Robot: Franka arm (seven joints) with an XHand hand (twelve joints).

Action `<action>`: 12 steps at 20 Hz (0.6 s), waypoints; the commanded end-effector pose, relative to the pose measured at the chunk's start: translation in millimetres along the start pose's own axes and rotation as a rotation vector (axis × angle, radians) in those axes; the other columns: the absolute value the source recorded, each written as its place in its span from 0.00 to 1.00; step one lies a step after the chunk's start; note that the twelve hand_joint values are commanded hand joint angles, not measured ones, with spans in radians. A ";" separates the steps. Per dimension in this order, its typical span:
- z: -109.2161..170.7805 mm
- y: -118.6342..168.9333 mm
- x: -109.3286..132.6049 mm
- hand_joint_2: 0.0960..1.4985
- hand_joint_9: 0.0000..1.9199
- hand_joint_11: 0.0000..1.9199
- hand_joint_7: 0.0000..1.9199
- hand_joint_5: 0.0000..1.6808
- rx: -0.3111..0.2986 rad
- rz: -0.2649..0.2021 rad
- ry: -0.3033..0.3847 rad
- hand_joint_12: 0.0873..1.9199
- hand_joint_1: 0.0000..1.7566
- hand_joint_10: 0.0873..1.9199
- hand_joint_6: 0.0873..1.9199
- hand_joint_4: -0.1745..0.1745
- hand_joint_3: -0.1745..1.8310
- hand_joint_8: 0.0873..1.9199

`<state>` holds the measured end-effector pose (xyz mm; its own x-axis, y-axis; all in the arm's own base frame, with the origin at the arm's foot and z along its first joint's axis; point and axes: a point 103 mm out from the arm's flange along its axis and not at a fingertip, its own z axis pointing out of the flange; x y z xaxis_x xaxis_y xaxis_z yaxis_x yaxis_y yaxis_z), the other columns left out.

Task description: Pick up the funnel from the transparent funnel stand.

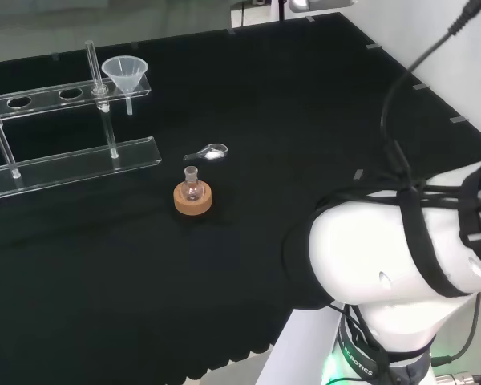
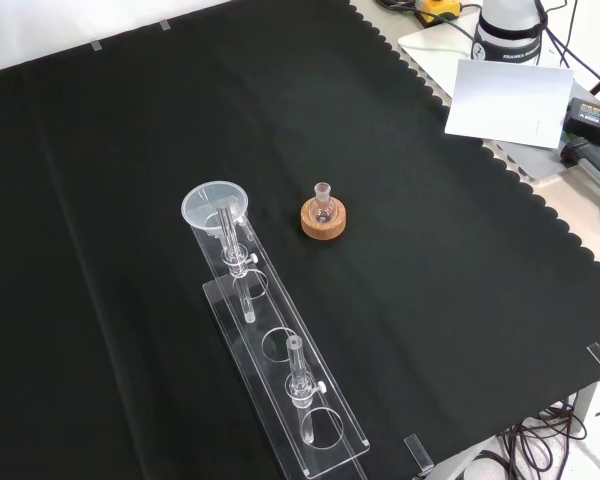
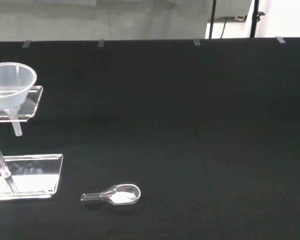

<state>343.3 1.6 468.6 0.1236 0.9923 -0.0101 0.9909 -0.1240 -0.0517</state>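
A clear plastic funnel [image 1: 125,72] sits in the end hole of the transparent funnel stand [image 1: 72,164], its stem pointing down through the upper shelf. In the front view the funnel [image 2: 215,205] is at the far end of the stand [image 2: 280,400], and another hole nearer the camera holds a clear glass tube. In the wrist view the funnel [image 3: 10,90] hangs above the stand's base plate [image 3: 30,175], some way off from the camera.
A small round flask on a cork ring [image 1: 193,196] stands to the right of the stand in the head view. A clear scoop with white powder [image 1: 208,152] lies beside it. The arm's white link [image 1: 401,249] is at the bench's near right edge.
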 end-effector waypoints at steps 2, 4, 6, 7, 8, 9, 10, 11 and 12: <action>18.3 69.1 31.8 0.75 0.06 0.04 0.00 0.10 0.052 -0.037 0.008 0.70 0.00 0.28 0.00 0.58 0.25 0.11; 26.1 84.6 43.1 0.75 0.06 0.04 0.00 0.10 0.069 -0.053 0.009 0.70 0.01 0.29 0.00 0.58 0.25 0.12; 34.4 97.9 56.1 0.74 0.07 0.04 0.01 0.10 0.072 -0.060 -0.003 0.70 0.03 0.29 0.00 0.58 0.24 0.13; 38.2 104.5 62.0 0.73 0.07 0.04 0.02 0.10 0.078 -0.067 -0.003 0.70 0.04 0.30 0.00 0.58 0.24 0.14; 42.1 111.3 69.1 0.73 0.08 0.05 0.02 0.10 0.088 -0.075 -0.006 0.70 0.05 0.31 0.00 0.58 0.24 0.15; 45.2 116.9 75.0 0.72 0.09 0.05 0.03 0.11 0.093 -0.082 -0.015 0.70 0.07 0.31 0.00 0.58 0.23 0.17; 48.3 122.9 81.6 0.71 0.09 0.05 0.03 0.12 0.101 -0.093 -0.027 0.71 0.08 0.32 0.00 0.58 0.23 0.18; 51.0 127.7 87.3 0.70 0.10 0.06 0.03 0.13 0.105 -0.102 -0.031 0.71 0.11 0.32 0.00 0.57 0.22 0.19; 53.5 132.3 92.8 0.70 0.10 0.06 0.04 0.13 0.109 -0.111 -0.033 0.71 0.12 0.32 0.00 0.57 0.22 0.19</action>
<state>432.2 32.7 424.3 0.0757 0.9970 -0.0182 0.9845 -0.0777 -0.1574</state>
